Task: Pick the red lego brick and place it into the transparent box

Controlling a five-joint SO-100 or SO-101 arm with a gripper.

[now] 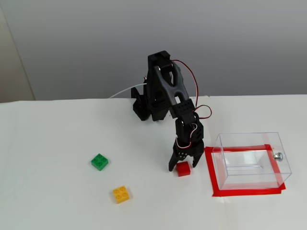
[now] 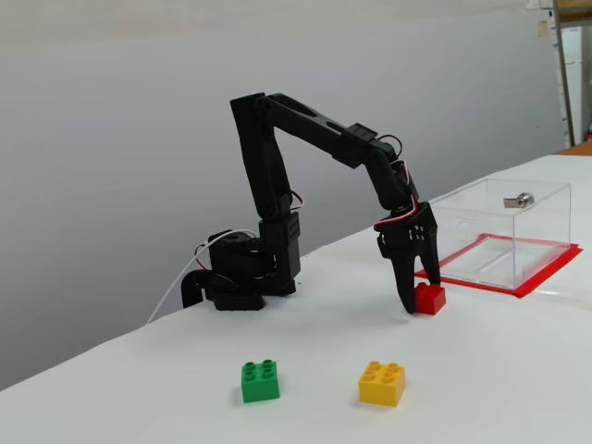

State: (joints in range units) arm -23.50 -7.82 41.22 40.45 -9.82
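The red lego brick point(image 1: 183, 169) rests on the white table, just left of the transparent box point(image 1: 247, 135) in a fixed view. It also shows in the other fixed view point(image 2: 429, 299), in front of the box point(image 2: 499, 196). My gripper point(image 1: 183, 166) points down with its tips at table height. Its jaws are open and straddle the brick, one finger point(image 1: 172, 165) on its left and one on its right, each with a small gap. In the side-on fixed view the gripper point(image 2: 421, 294) stands over the brick. The box is empty.
The box stands inside a red tape outline point(image 1: 209, 173) and has a metal knob point(image 1: 277, 155) on its right wall. A green brick point(image 1: 100, 162) and a yellow-orange brick point(image 1: 121, 194) lie to the left. The arm base point(image 1: 144, 108) sits behind.
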